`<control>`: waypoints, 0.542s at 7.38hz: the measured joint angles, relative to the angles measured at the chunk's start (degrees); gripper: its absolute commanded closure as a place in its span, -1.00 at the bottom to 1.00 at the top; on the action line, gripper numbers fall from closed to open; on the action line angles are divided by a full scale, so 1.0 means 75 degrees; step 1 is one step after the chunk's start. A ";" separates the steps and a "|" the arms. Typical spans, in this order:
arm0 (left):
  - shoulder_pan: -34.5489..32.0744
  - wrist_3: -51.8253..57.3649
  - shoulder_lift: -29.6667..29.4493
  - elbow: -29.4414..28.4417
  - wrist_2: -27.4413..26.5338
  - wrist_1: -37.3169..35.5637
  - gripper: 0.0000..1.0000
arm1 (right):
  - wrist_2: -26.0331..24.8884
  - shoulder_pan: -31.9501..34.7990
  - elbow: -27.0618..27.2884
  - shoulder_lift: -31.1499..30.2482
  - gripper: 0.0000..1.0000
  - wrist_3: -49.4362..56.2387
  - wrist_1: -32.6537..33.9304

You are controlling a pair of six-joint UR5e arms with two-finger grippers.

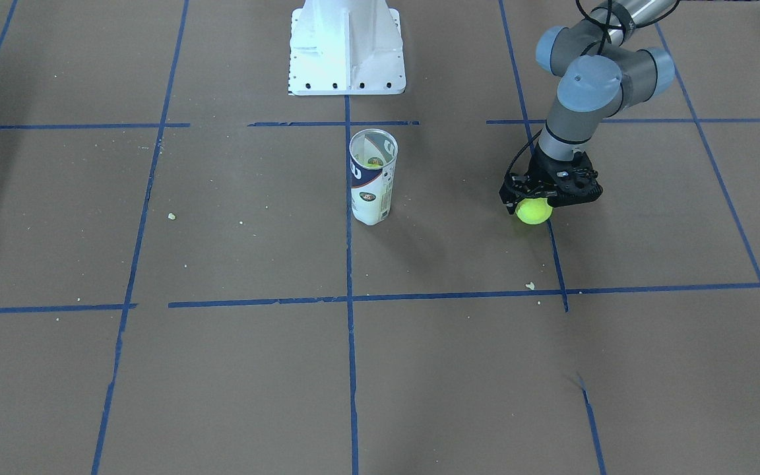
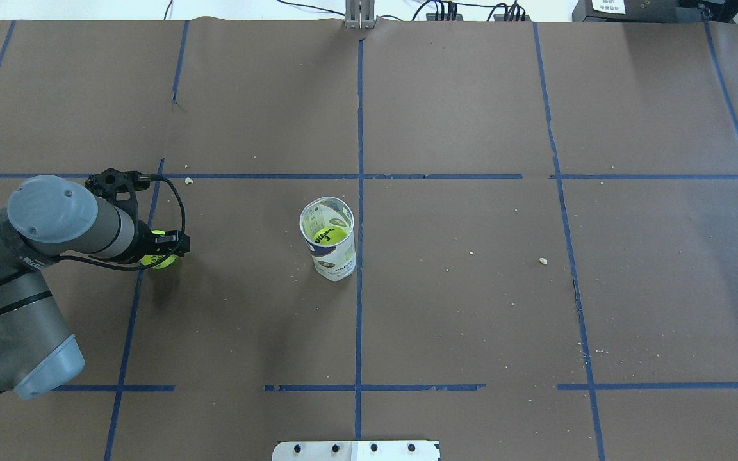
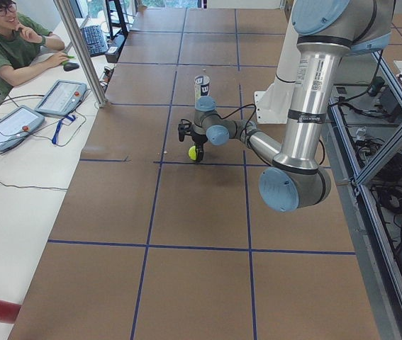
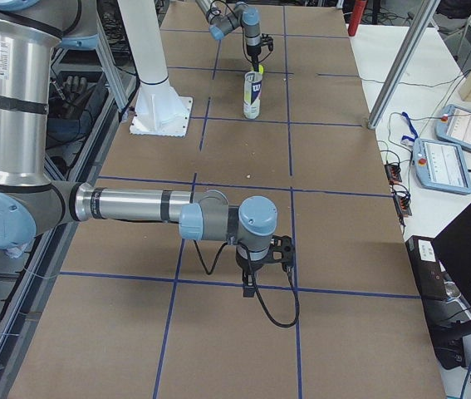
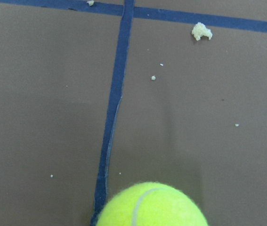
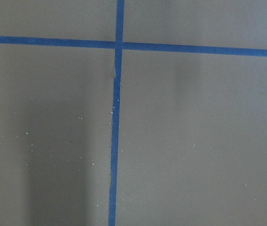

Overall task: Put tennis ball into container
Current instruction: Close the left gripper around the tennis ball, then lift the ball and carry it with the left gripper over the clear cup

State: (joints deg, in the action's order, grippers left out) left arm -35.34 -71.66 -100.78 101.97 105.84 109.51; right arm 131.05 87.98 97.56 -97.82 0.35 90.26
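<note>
we are early in the job: the tennis ball (image 1: 533, 212) has still to be carried to the tube. the left gripper (image 1: 537, 199) points down with its fingers open around the ball's upper half, and we judge that it is not yet gripping it. the left wrist view shows only the top of the ball at its lower edge, above brown paper and a strip of blue tape (image 5: 112, 108). we cannot tell for sure whether the ball is clear of the table (image 1: 221, 369) or touching it. the container (image 1: 372, 178) stands upright near the middle of the table with its mouth open, well apart from the ball. what is left, as we see it, is to grip the ball, lift, travel across to the tube, centre over the mouth and let go. another ball (image 2: 329, 235) already sits inside the tube, so ours would land on top of it. the ball between the fingers is bright yellow-green and fuzzy with a pale curved seam. the tube is slim, clear above, with a white and navy label. the right gripper (image 4: 264, 259) hangs low over bare paper far from both, and we cannot tell whether its fingers are apart or together.
</note>
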 measured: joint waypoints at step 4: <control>-0.0108 0.0050 0.0063 0.0666 0.0051 -0.0209 1.00 | -0.0001 0.0000 0.0000 0.0002 -1.00 0.0000 0.0000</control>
State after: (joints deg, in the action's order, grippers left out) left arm -36.16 -71.29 -100.31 106.96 106.22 107.95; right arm 131.04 87.98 97.56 -97.81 0.35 90.26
